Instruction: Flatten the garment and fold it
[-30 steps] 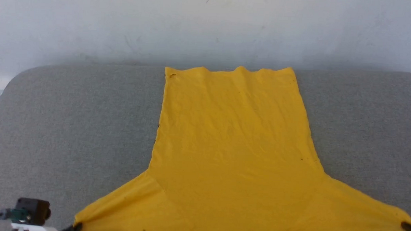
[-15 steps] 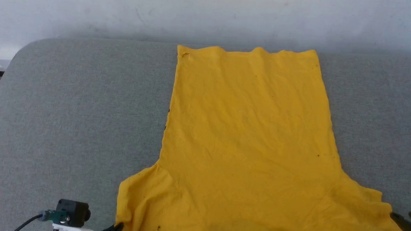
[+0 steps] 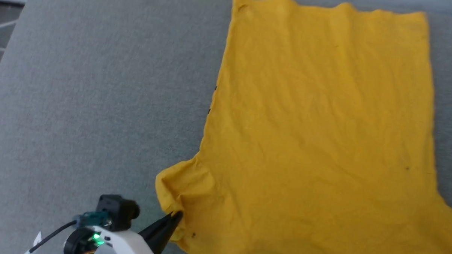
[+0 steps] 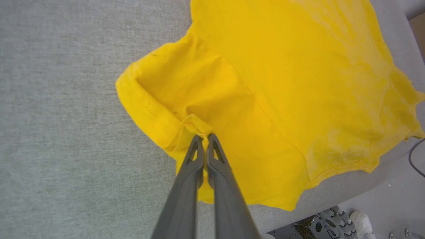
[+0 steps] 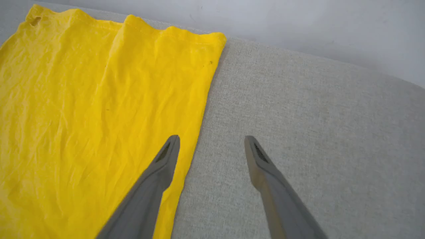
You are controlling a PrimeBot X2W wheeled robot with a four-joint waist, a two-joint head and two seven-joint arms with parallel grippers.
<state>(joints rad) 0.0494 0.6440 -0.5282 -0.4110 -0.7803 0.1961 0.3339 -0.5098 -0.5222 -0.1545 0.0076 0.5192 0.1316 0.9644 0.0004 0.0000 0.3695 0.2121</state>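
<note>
Shirt (image 3: 316, 126) lies nearly flat on the table (image 3: 80, 99) — no fold yet. My left gripper (image 4: 203, 137) pinches the bunched sleeve (image 4: 172, 86); my right gripper (image 5: 212, 142) gapes empty.

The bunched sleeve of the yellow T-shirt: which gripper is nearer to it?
Left. The left gripper is shut on the sleeve; the right gripper hangs open over the side edge of the T-shirt.

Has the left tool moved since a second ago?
Yes. The left tool, shut on the sleeve, has come inward toward the garment's straight side edge, bunching the sleeve there.
</note>
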